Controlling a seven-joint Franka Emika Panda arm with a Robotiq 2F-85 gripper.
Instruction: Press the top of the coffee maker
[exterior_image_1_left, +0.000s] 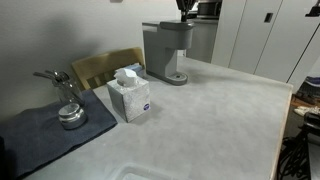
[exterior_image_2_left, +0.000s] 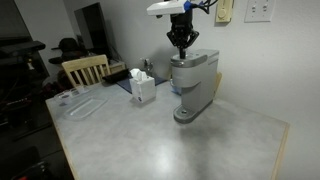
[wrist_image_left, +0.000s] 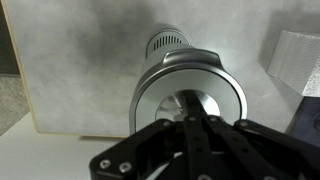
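The coffee maker (exterior_image_1_left: 165, 50) is a tall grey boxy machine with a round drip base, standing at the back of the table. It shows in both exterior views (exterior_image_2_left: 195, 80). My gripper (exterior_image_2_left: 182, 46) hangs straight above its flat top with the fingers shut together and nothing held. The fingertips are right at the top surface; I cannot tell whether they touch. In an exterior view only the gripper's lower part (exterior_image_1_left: 186, 10) shows at the frame's top edge. In the wrist view the shut black fingers (wrist_image_left: 190, 105) point down at the machine's silver round top (wrist_image_left: 160, 85).
A white-and-blue tissue box (exterior_image_1_left: 130, 96) (exterior_image_2_left: 143, 87) stands beside the coffee maker. A small metal pot (exterior_image_1_left: 70, 115) sits on a dark cloth (exterior_image_1_left: 35, 140). A wooden chair (exterior_image_1_left: 105, 65) (exterior_image_2_left: 85, 68) is behind the table. A clear tray (exterior_image_2_left: 85, 105) lies near the table edge.
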